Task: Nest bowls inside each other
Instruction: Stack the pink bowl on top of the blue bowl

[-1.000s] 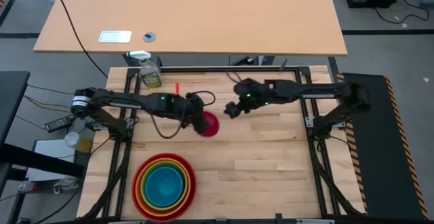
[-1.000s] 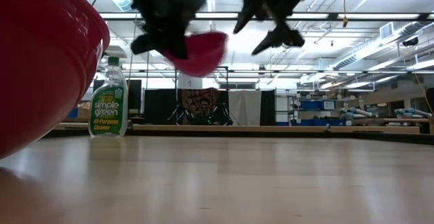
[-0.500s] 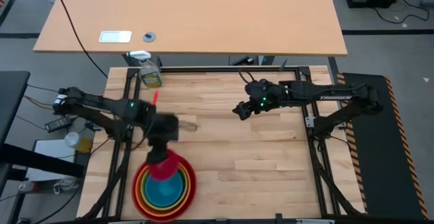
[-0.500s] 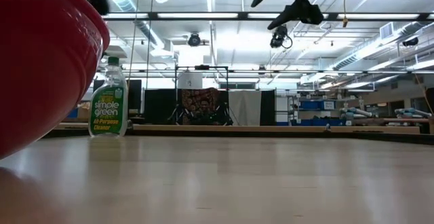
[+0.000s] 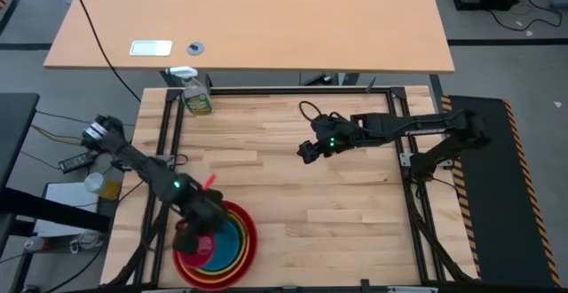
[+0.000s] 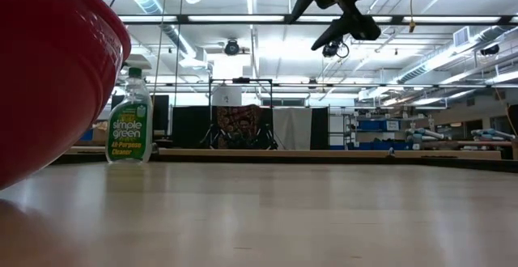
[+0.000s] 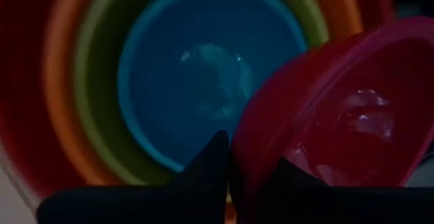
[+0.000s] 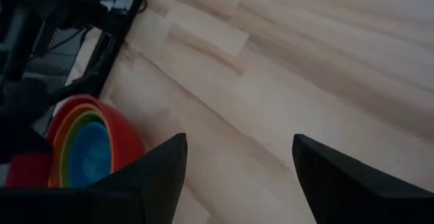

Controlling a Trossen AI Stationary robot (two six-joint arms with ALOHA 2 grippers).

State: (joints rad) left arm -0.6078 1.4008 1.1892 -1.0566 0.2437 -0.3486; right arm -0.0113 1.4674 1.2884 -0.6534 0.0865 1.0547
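Magenta bowl (image 7: 339, 122) (tilted, rim-pinched by left gripper (image 7: 230, 176)) over stack (image 7: 102, 81).

Table (image 5: 355, 195): pale wood planks, butt-jointed, with a satin finish that throws a soft sheen in the low view. Frame around it: black metal rails, matt.

Bowls, nested stack: smooth moulded plastic. Red bowl (image 5: 249, 240), orange bowl (image 7: 57, 81), green bowl (image 7: 91, 61) and blue bowl (image 7: 196, 81), the blue one glossy enough to show a light patch at its bottom.

Pink bowl (image 7: 352, 129): same smooth plastic, slightly see-through, with a glossy highlight inside.

Spray bottle (image 6: 129, 129): clear plastic, shiny, with a printed paper or film label.

Left gripper (image 7: 230, 183): dark fingers (image 7: 210, 166), matt.

Right gripper (image 8: 237, 176): dark, matt, smooth.

Desk (image 5: 266, 18) beyond: tan laminate, flat and even.
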